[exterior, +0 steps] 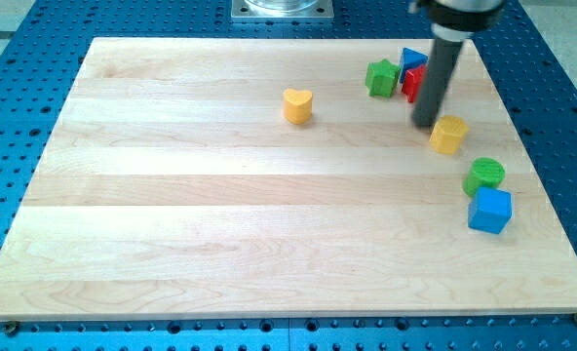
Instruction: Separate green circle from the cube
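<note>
The green circle [484,175] lies near the board's right edge, touching the blue cube [490,211] just below it. My tip [424,123] rests on the board up and to the left of them, close beside the left of a yellow hexagonal block [448,135]. The rod rises from the tip toward the view's top.
A green star-like block [382,78], a red block [412,82] and a blue block [414,60] cluster at the upper right, partly behind the rod. A yellow heart [297,105] sits at the upper middle. The wooden board [220,214] lies on a blue perforated table.
</note>
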{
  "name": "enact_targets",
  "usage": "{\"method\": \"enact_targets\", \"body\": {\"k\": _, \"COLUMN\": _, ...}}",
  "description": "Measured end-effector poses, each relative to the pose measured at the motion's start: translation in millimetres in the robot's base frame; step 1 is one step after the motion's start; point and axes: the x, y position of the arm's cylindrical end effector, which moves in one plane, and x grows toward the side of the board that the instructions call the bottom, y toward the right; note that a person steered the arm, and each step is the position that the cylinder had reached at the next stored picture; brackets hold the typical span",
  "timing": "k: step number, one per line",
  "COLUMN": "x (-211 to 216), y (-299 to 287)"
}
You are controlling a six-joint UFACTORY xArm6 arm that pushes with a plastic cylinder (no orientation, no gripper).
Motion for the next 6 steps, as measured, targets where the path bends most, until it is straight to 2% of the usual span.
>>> {"method": "enact_targets", "body": {"k": 1, "x": 11.3, "y": 84.2}}
{"method": "enact_targets", "body": {"k": 2, "x": 105.4, "y": 110.4}}
{"method": "enact_targets", "body": {"k": 3, "x": 141.0, "y": 65.9}}
{"method": "enact_targets", "body": {"k": 5, "x": 125.1, "y": 21.0}}
{"method": "enact_targets", "body": {"k": 6, "x": 122.5, "y": 38.3}}
